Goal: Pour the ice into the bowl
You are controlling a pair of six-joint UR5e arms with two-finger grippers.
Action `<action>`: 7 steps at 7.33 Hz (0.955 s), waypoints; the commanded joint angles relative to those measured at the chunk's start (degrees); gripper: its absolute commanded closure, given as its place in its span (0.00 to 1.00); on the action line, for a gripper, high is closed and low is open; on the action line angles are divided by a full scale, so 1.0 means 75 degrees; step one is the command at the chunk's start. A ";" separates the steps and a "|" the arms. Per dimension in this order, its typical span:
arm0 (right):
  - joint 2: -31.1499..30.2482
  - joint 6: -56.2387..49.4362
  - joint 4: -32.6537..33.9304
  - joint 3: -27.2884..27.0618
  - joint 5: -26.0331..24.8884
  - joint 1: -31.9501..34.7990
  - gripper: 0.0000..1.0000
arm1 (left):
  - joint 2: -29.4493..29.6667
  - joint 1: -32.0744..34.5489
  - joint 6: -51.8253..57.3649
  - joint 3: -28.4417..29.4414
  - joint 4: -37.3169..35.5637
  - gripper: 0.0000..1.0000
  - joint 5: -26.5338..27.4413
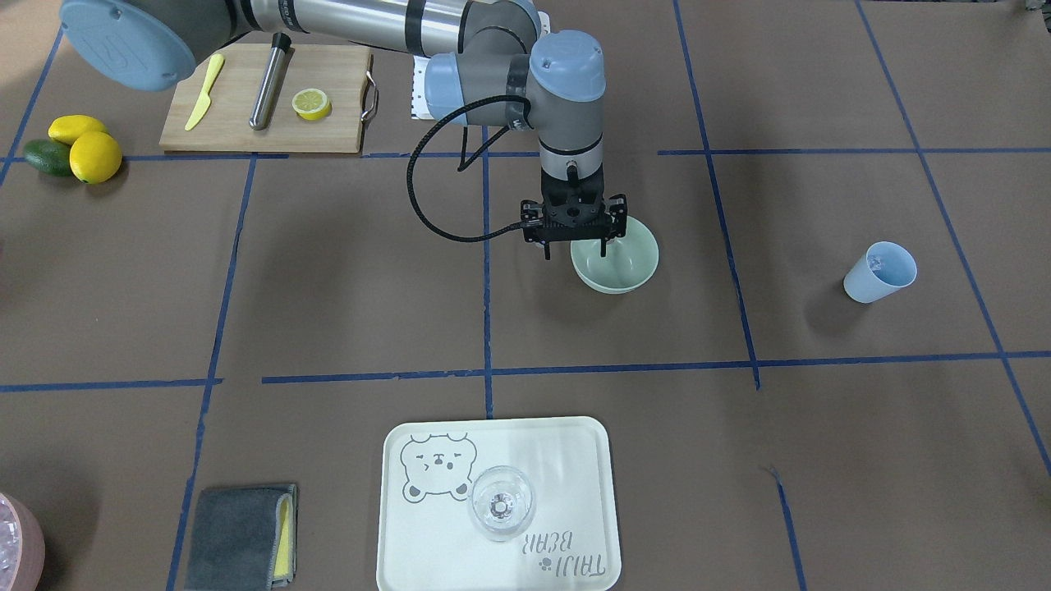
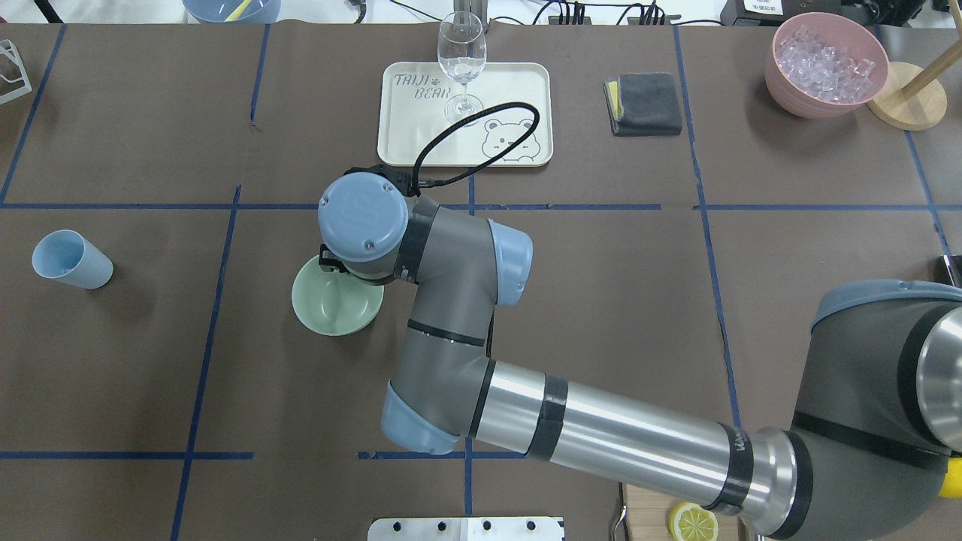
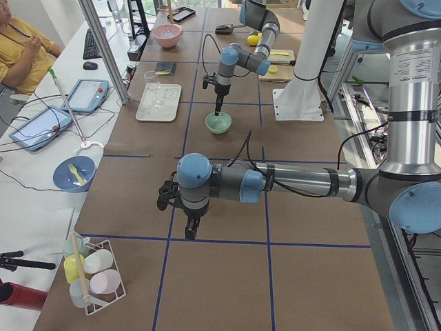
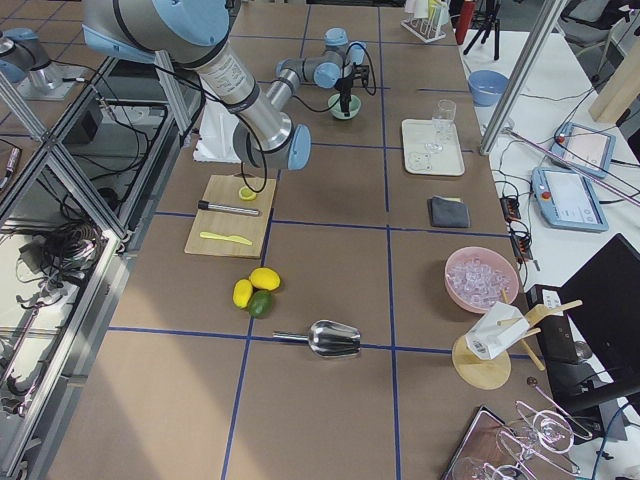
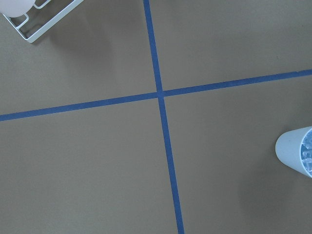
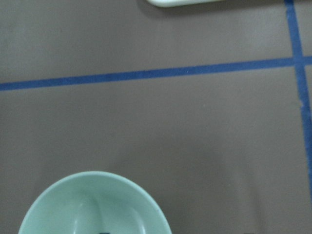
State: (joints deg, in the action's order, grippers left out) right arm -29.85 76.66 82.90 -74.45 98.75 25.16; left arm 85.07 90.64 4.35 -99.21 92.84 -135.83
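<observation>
The mint-green bowl [image 1: 628,267] stands upright near the table's middle, seen also from overhead [image 2: 334,304] and in the right wrist view [image 6: 92,204]. It holds no ice. My right gripper [image 1: 575,250] hangs straight down at the bowl's edge, open and holding nothing, with one finger inside the rim and one outside. The blue cup [image 1: 880,272] stands apart on my left [image 2: 71,259]. Clear ice [image 5: 308,153] shows inside it. My left gripper [image 3: 191,231] hovers high over the table near the cup; I cannot tell if it is open or shut.
A pale tray [image 1: 394,525] holds a wine glass [image 1: 501,502]. A pink container of ice [image 2: 827,64] and a grey cloth [image 2: 648,104] sit far right. A cutting board [image 1: 263,98] and lemons [image 1: 94,156] lie near my right base.
</observation>
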 commanded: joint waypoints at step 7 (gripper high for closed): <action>-0.5684 -0.9619 0.1226 -0.3260 0.4643 0.6421 0.00 | 0.0189 -0.0027 0.0064 -0.0553 0.0963 0.00 0.0979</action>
State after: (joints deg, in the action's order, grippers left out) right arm -67.14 19.50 90.64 -100.44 130.80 65.14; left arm 86.57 90.48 4.47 -103.01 96.00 -127.93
